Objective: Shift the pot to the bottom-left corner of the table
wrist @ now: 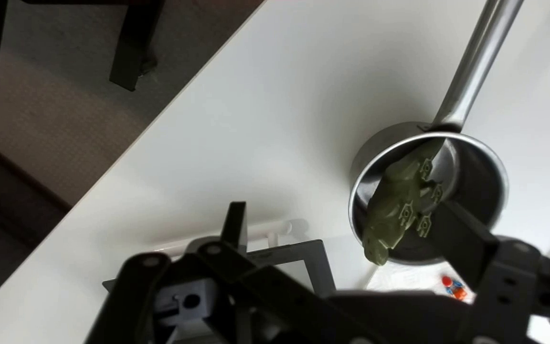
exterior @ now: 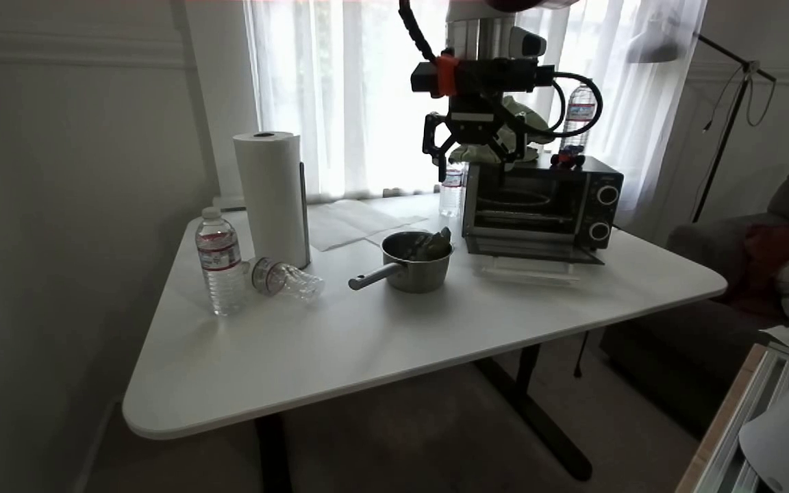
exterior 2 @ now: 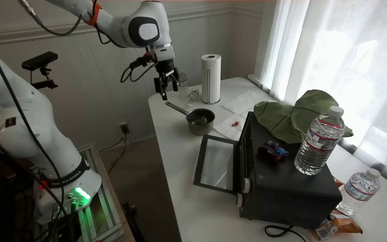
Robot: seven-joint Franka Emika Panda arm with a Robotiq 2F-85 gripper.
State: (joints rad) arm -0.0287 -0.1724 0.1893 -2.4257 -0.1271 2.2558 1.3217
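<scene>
Black gripper [exterior: 472,170], pointing down; fingers [wrist: 233,224] parted wide, a plain gap between. It hangs higher than the grey metal saucepan [exterior: 418,277], which stands upright on the table [exterior: 367,342] between a clear bottle [exterior: 285,279] lying on its side and the toaster oven [exterior 2: 287,188]; handle [exterior: 374,276] angled away from the oven.

Wrist view gives the saucepan's inside: an olive-green object [wrist: 392,205] with pale outlined shapes. In an exterior view the oven's top shows: green cloth [exterior 2: 301,114], tall water bottle [exterior 2: 321,141], small purple-and-black item [exterior 2: 274,150]; an orange packet [exterior 2: 339,225] just beside the oven shows there alone. In an exterior view the oven knobs [exterior: 607,195] face the camera. Oven door [exterior 2: 217,164] lowered in both exterior views.

Table white, corners rounded, dark metal legs [exterior: 535,419] below. Paper towel roll [exterior: 268,198] and upright water bottle [exterior: 220,263] near the bottle lying down; flat white sheets [exterior: 346,222] beyond the saucepan. Room: sheer bright curtains [exterior: 340,96], floor lamp [exterior: 656,49], grey sofa [exterior: 709,236], panelled wall [exterior 2: 102,90].

White Franka arm [exterior 2: 161,23] stands on a green-lit base [exterior 2: 91,179], stretched across high up, its wrist [exterior 2: 163,52] bent downward.
</scene>
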